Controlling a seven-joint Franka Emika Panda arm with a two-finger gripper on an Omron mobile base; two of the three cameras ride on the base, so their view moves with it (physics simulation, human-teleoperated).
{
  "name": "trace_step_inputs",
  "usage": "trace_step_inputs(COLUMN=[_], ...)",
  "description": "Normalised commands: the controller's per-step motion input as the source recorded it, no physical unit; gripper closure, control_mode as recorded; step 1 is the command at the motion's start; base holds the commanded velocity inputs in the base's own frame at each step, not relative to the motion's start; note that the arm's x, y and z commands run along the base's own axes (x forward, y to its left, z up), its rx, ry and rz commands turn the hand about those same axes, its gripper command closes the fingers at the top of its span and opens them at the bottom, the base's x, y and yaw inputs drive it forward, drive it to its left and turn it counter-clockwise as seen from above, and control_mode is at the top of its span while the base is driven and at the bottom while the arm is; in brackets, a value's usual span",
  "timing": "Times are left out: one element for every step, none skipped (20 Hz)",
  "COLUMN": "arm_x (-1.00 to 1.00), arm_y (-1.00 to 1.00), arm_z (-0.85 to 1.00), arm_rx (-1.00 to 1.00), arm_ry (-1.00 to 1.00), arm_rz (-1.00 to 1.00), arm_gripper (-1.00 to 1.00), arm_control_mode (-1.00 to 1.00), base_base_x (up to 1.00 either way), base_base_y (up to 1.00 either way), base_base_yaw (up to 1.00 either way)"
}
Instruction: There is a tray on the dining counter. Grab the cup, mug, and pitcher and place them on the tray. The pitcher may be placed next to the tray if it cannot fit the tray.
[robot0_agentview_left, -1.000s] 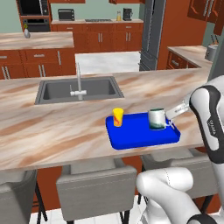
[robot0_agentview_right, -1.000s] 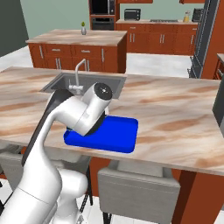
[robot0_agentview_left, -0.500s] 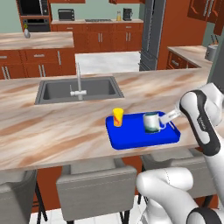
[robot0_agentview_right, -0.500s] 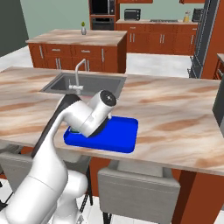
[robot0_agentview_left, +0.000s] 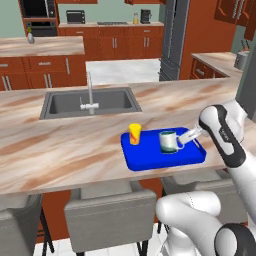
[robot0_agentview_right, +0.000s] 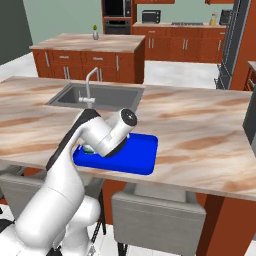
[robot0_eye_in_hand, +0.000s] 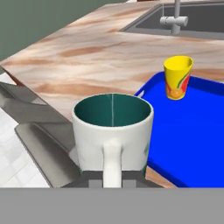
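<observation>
The dining counter (robot0_agentview_left: 60, 150) presents as polished marbled stone in beige and brown, with a matt grey metal sink (robot0_agentview_left: 90, 102) and a brighter steel faucet (robot0_agentview_left: 90, 95) in the upper centre of the left base view. The tray (robot0_agentview_left: 150, 160) reads as smooth, uniformly coloured blue plastic with a slight sheen; the mug (robot0_eye_in_hand: 112, 131) looks like glazed white ceramic with a dark teal interior, and the cup (robot0_eye_in_hand: 177, 78) like smooth yellow plastic. Cabinets (robot0_agentview_left: 120, 47) along the top of the frame appear as satin reddish-brown wood, and the stools (robot0_agentview_left: 107, 215) at the bottom as matt grey upholstery.

One tray (robot0_agentview_left: 150, 159), one cup (robot0_agentview_left: 135, 134), one mug (robot0_agentview_left: 168, 141)
</observation>
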Motion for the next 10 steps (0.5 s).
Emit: trace_step_inputs(arm_x=[0.21,0.16,0.12,0.12,0.12,0.12,0.12,0.12,0.13,0.13], arm_y=[0.00,0.00,0.00,0.00,0.00,0.00,0.00,0.00,0.00,0.01], arm_z=[-0.07,-0.04,-0.03,-0.06,-0.05,-0.04,-0.09,-0.11,-0.17,-0.17], arm_rx=[0.03,0.03,0.03,0.03,0.03,0.03,0.01,0.01,0.00,0.00], arm_ry=[0.00,0.00,0.00,0.00,0.00,0.00,0.00,0.00,0.00,0.00], arm_rz=[0.05,0.05,0.05,0.05,0.05,0.05,0.05,0.05,0.05,0.05], arm_gripper=[1.00,1.00,1.00,1.00,1.00,1.00,1.00,1.00,1.00,1.00], arm_control_mode=[-1.00,-1.00,-1.00,-1.00,-1.00,-1.00,-1.00,-1.00,-1.00,-1.00], base_base_x=[0.00,0.00,0.00,0.00,0.00,0.00,0.00,0.00,0.00,0.00], base_base_y=[0.00,0.00,0.00,0.00,0.00,0.00,0.00,0.00,0.00,0.00], base_base_yaw=[0.00,0.00,0.00,0.00,0.00,0.00,0.00,0.00,0.00,0.00])
